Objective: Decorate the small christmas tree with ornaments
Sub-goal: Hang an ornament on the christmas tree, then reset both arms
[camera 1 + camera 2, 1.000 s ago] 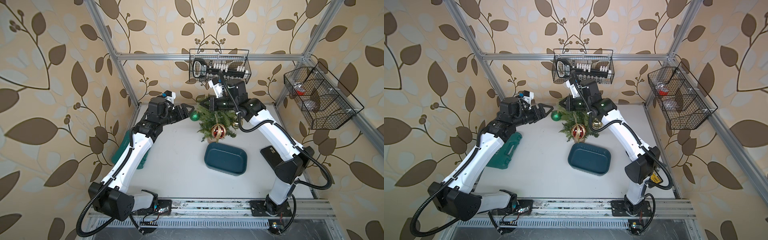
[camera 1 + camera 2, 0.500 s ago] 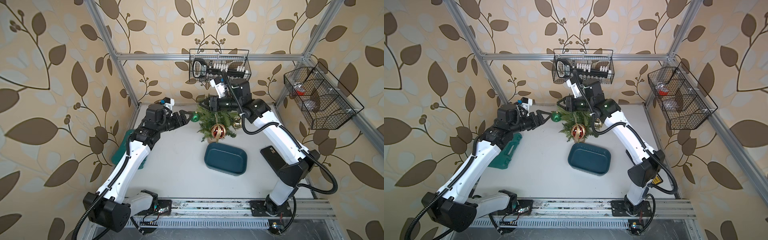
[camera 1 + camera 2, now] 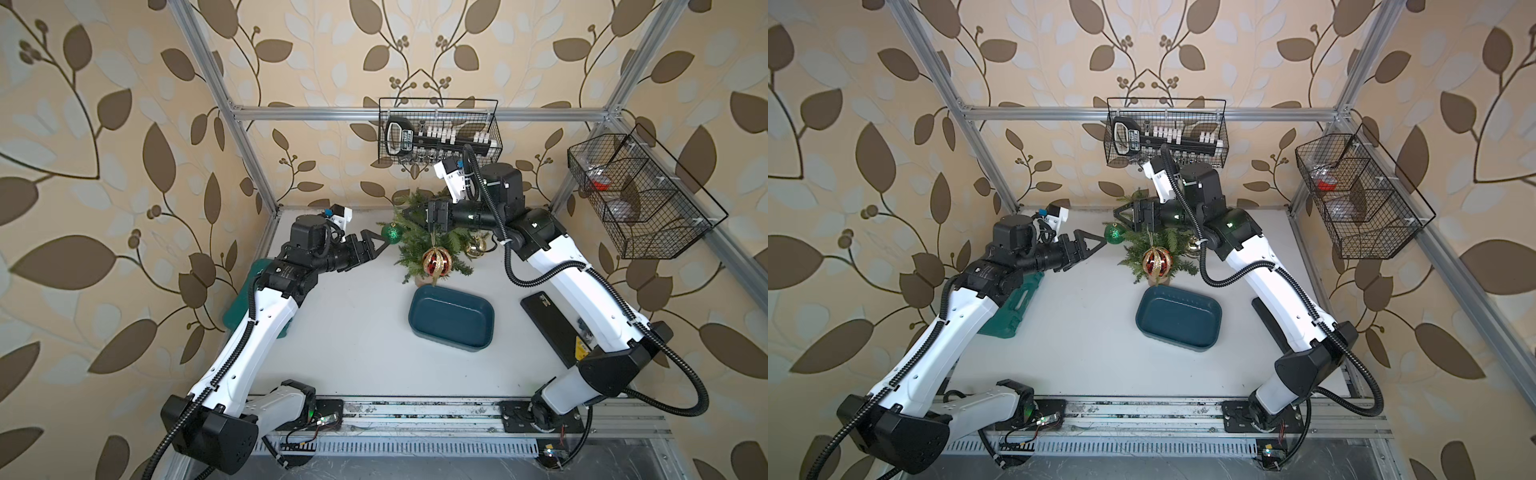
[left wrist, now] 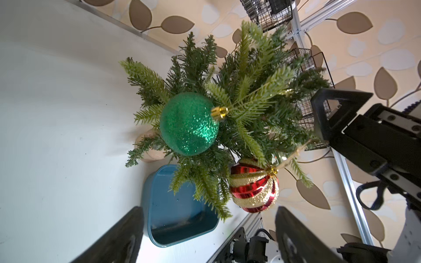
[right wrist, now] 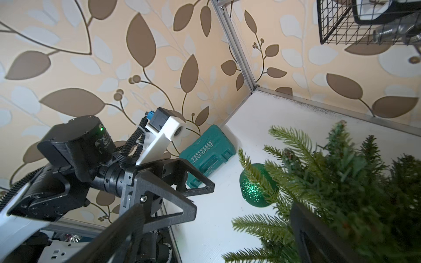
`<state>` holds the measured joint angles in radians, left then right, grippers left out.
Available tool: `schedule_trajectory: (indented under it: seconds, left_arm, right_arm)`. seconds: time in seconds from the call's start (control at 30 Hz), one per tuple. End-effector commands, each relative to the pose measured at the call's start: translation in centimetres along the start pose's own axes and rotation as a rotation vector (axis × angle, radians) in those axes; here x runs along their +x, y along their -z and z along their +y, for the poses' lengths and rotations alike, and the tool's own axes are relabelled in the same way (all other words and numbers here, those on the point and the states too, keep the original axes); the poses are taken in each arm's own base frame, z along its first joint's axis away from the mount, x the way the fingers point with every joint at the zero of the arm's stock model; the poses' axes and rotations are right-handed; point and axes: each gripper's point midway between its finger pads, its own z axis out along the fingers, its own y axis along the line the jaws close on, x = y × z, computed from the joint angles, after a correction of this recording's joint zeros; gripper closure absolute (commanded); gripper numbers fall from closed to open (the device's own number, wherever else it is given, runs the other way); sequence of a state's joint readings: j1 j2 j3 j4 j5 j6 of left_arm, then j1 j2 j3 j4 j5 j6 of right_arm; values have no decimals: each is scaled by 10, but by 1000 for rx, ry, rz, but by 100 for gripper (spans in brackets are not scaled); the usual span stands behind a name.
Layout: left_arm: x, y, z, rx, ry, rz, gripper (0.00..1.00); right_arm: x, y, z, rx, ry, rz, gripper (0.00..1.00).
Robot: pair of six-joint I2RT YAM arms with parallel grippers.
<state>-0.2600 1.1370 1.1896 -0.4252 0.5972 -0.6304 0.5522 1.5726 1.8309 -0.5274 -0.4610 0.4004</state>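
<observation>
The small christmas tree (image 3: 415, 245) stands at the back of the table in both top views, and three ornaments hang on it. The green glitter one (image 3: 391, 232) (image 4: 189, 124) hangs on its left side, the red and gold striped one (image 3: 436, 262) (image 4: 254, 186) at the front, and the gold one (image 3: 476, 247) on the right, partly behind my right arm. My left gripper (image 3: 376, 245) (image 4: 208, 211) is open and empty, just left of the green ornament and clear of it. My right gripper (image 3: 409, 214) (image 5: 216, 207) is open over the tree's top branches.
An empty teal tray (image 3: 451, 320) lies in front of the tree. A green tool case (image 3: 1013, 307) sits at the left edge under my left arm. A black flat slab (image 3: 544, 320) lies under my right arm. Wire baskets hang on the back wall (image 3: 438, 133) and the right frame (image 3: 640, 199).
My right gripper has gone from shut to wide open above the tree. My left gripper has moved toward the front of the table and opened wider; the green ornament stays hanging on the branch.
</observation>
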Motion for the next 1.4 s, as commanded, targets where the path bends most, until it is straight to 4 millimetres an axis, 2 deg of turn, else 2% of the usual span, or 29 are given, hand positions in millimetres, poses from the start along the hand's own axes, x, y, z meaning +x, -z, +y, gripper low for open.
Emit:
schedule_trajectory:
  seconds: [0.0, 0.07, 0.27, 0.4, 0.5, 0.73, 1.0, 1.13, 1.23, 1.37]
  left_arm:
    - [7, 11, -10, 46, -21, 15, 6]
    - [11, 11, -10, 49, -16, 29, 1]
    - [22, 15, -12, 56, -7, 65, 1]
    - [32, 16, -9, 48, 0, 93, 1]
    - [38, 17, -9, 47, -1, 103, 1]
    - [61, 7, -9, 33, -10, 164, 1]
    - [96, 3, 2, -38, -38, 205, 1]
    - [115, 6, 23, -94, -19, 214, 1]
    - [126, 11, 43, -153, -16, 207, 1]
    - [135, 13, 81, -280, -24, 169, 1]
  right_arm:
    - [-4, 14, 5, 12, 28, -37, 0]
    - [-5, 22, 6, 19, 32, -51, 0]
    - [-5, 56, 10, 55, 44, -102, 0]
    - [6, 86, 4, 110, 48, -118, 0]
    - [22, 105, -7, 167, 32, -109, 0]
    - [77, 137, -26, 251, -12, -52, 0]
    - [152, 150, -36, 234, -62, 32, 0]
    - [182, 155, -44, 226, -90, 23, 0]
    - [196, 160, -56, 266, -111, -17, 0]
    - [218, 160, -98, 417, -145, -73, 0]
